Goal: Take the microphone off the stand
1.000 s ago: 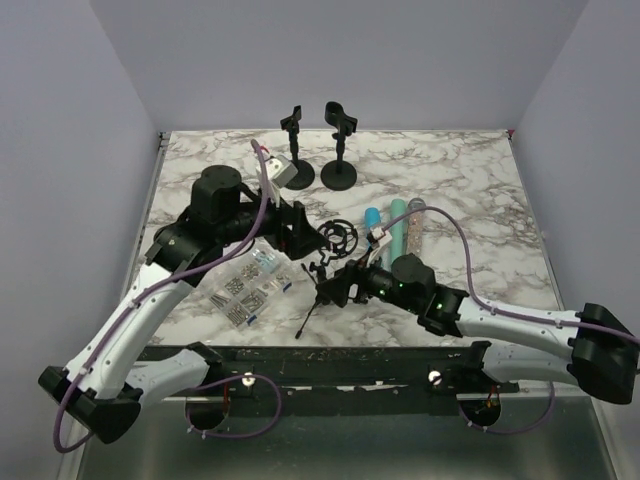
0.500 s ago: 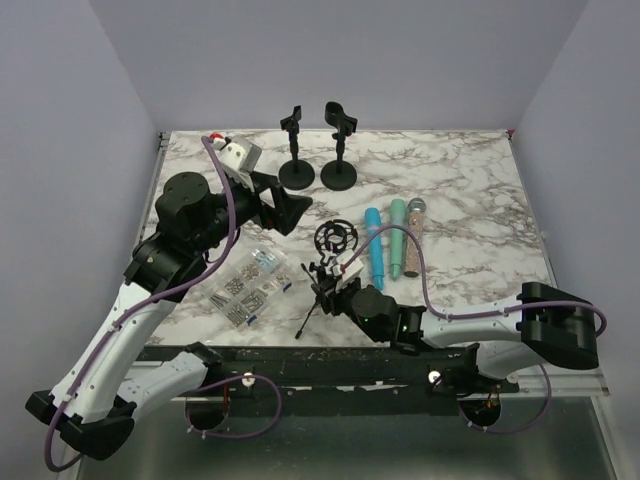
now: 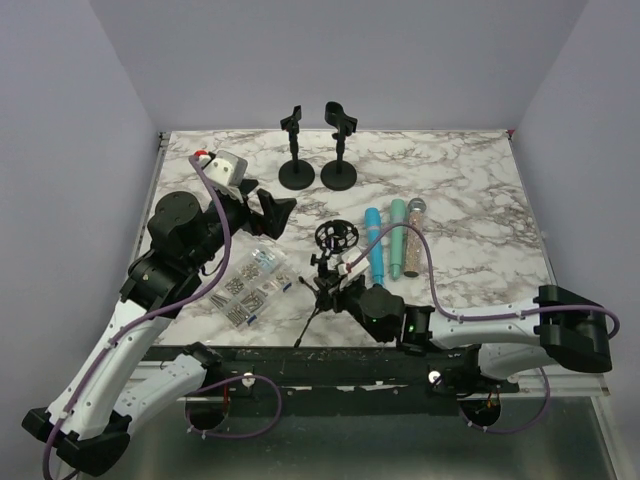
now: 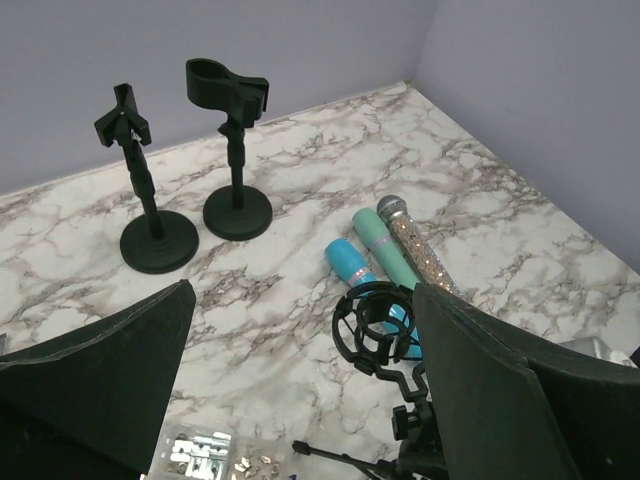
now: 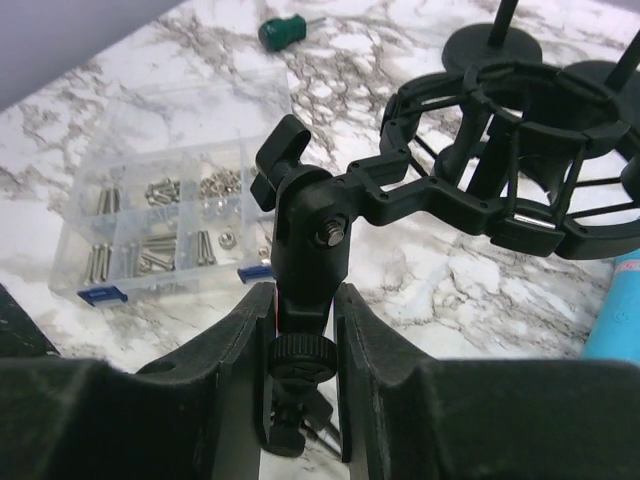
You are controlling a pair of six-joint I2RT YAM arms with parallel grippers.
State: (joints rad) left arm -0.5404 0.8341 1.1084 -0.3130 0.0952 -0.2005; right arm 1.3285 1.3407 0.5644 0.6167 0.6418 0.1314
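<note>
Over the left side of the marble worktop point(image 3: 470, 190), the left gripper point(image 3: 270, 213) hangs in the air, its jaws spread wide and holding nothing. Beneath it lies a clear screw box point(image 3: 250, 285). At the rear stand a slim clip stand point(image 3: 294, 150) and a wider clip stand point(image 3: 339, 150). At centre front, the right gripper point(image 3: 338, 297) has its jaws clamped on the stem of a small tripod stand point(image 5: 300, 250) topped by a ring-shaped shock mount point(image 3: 336, 236). Just right of the mount, a blue microphone point(image 3: 375, 247), a teal microphone point(image 3: 393, 232) and a glittery microphone point(image 3: 412, 237) lie flat on the worktop, side by side.
</note>
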